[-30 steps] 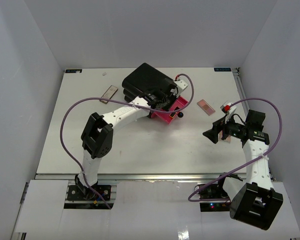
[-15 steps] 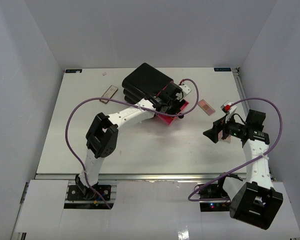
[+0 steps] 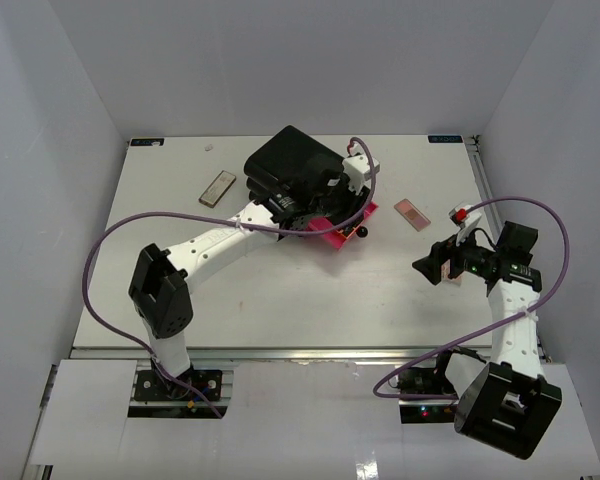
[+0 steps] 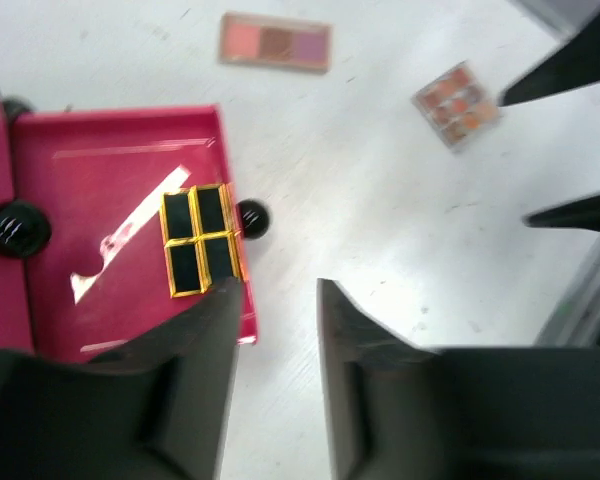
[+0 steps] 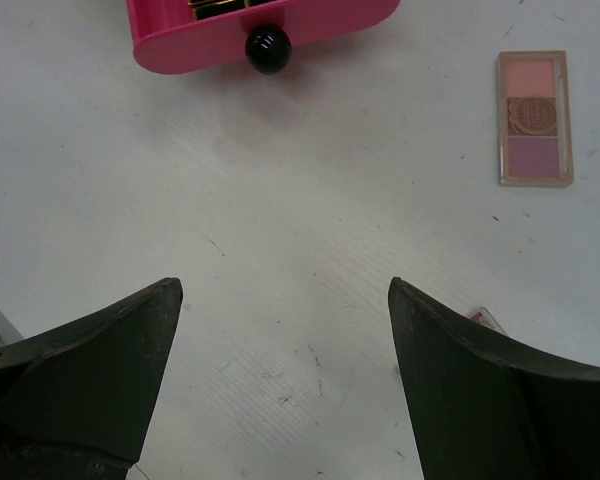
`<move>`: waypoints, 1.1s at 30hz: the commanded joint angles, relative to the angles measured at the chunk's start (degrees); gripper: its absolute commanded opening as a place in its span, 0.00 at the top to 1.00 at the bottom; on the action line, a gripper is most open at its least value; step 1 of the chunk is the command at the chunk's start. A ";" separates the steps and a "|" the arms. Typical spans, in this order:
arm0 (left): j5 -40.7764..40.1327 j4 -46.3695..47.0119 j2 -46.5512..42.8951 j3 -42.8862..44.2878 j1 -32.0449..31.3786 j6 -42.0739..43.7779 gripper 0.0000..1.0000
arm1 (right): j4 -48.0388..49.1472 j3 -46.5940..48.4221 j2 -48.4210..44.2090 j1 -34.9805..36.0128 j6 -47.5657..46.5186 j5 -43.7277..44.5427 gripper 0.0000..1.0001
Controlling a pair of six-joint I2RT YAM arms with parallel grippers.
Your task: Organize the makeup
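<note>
L gripper, jaws part-open and empty, has pulled back from the pink drawer holding the black-and-gold makeup, while R gripper hangs wide open, empty, by the unsorted three-pan palette at table's 3 o'clock.

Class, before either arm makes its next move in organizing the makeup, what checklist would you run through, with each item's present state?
1. The pink drawer is open: ok.
2. The black-and-gold makeup lies inside it: ok.
3. The left gripper is open and empty: ok.
4. The right gripper is open and empty: ok.
5. All makeup is stowed: not ok; the pink palette and slim case lie outside the black box.
</note>
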 commanded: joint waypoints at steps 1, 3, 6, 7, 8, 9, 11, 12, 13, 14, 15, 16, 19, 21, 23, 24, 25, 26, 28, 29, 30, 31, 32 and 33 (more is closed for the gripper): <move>9.14 3.13 1.33 -2.04 -2.21 -3.19 0.68 | 3.41 -0.34 -2.03 -2.27 2.40 1.66 0.10; 8.49 3.13 2.92 -1.82 -2.78 -3.49 0.81 | 4.11 -0.53 -2.41 -3.02 2.87 1.85 0.10; 6.00 3.10 5.49 -1.24 -3.84 -3.12 0.83 | 4.58 -0.84 -2.72 -3.71 3.49 2.11 0.10; 4.27 3.05 6.67 -1.05 -4.45 -2.51 0.83 | 4.77 -0.84 -2.77 -3.89 3.63 2.16 0.10; 2.34 3.01 7.75 -0.85 -5.05 -1.82 0.83 | 4.85 -0.84 -2.75 -3.97 3.73 2.14 0.10; 0.35 2.96 8.81 -0.63 -5.64 -1.10 0.83 | 4.89 -0.84 -2.71 -4.02 3.81 2.10 0.10; -3.48 2.95 10.73 -0.35 -6.67 0.01 0.82 | 5.08 -0.97 -2.52 -4.03 3.97 2.13 0.10; -6.05 2.96 11.72 -0.17 -7.37 0.80 0.82 | 5.09 -1.02 -2.42 -4.03 4.04 2.17 0.10; -8.60 2.99 12.50 -0.04 -7.95 1.51 0.82 | 5.13 -1.02 -2.39 -4.03 4.10 2.17 0.10; -11.15 3.03 13.28 0.09 -8.53 2.22 0.81 | 5.16 -1.02 -2.35 -4.03 4.17 2.17 0.10; -13.43 3.09 14.01 0.25 -9.14 2.70 0.80 | 5.17 -1.08 -2.34 -4.03 4.19 2.17 0.10; -16.20 3.13 15.21 0.54 -10.03 4.73 0.79 | 5.28 -1.05 -2.34 -4.03 4.25 2.17 0.10; -21.51 4.01 18.03 1.09 -11.68 8.67 0.79 | 5.52 -1.11 -2.25 -4.03 4.39 2.06 0.10; -23.31 5.08 19.23 1.54 -12.11 10.04 0.78 | 5.52 -1.11 -2.25 -4.03 4.50 2.08 0.10; -25.36 6.25 20.49 1.72 -12.35 11.29 0.78 | 5.52 -1.11 -2.25 -4.03 4.59 2.17 0.10; -26.46 6.63 21.18 1.81 -12.43 11.95 0.78 | 5.52 -1.11 -2.25 -4.03 4.63 2.17 0.10; -27.97 6.97 21.75 2.08 -12.43 12.19 0.77 | 5.58 -1.11 -2.25 -4.03 4.63 2.22 0.10; -29.71 7.28 22.30 2.33 -12.44 12.46 0.76 | 5.61 -1.11 -2.25 -4.03 4.65 2.26 0.10; -33.77 7.87 23.33 2.74 -12.44 13.10 0.73 | 5.61 -1.09 -2.25 -4.03 4.72 2.25 0.10; -35.70 8.27 23.78 2.96 -12.44 13.44 0.71 | 5.61 -1.04 -2.25 -4.03 4.72 2.19 0.10; -37.57 8.78 24.10 3.14 -12.44 13.85 0.67 | 5.61 -1.02 -2.25 -4.03 4.77 2.17 0.10; -39.40 9.36 24.35 3.28 -12.44 14.28 0.63 | 5.61 -1.02 -2.25 -4.03 4.84 2.17 0.10; -41.00 9.86 24.58 3.43 -12.44 14.69 0.59 | 5.61 -1.02 -2.27 -4.03 4.87 2.17 0.10; -41.92 10.24 24.74 3.55 -12.44 15.15 0.54 | 5.60 -1.02 -2.33 -4.03 4.81 2.16 0.10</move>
